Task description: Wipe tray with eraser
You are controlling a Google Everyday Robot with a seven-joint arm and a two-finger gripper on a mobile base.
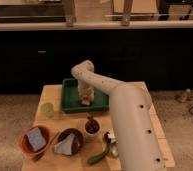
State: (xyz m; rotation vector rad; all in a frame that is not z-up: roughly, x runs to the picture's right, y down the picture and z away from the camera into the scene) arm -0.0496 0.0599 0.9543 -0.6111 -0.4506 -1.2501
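Observation:
A dark green tray [72, 100] sits at the back of the wooden table [55, 125]. My white arm reaches from the lower right over the table and bends down into the tray. My gripper [85, 100] is inside the tray, near its middle, pressing a small light-coloured eraser [85, 102] against the tray floor.
A yellow-green cup [48, 109] stands left of the tray. An orange bowl with a grey sponge [35, 139], a dark bowl with a cloth [70, 141], a small dark cup [92, 126] and a green cucumber-like item [98, 157] lie along the front.

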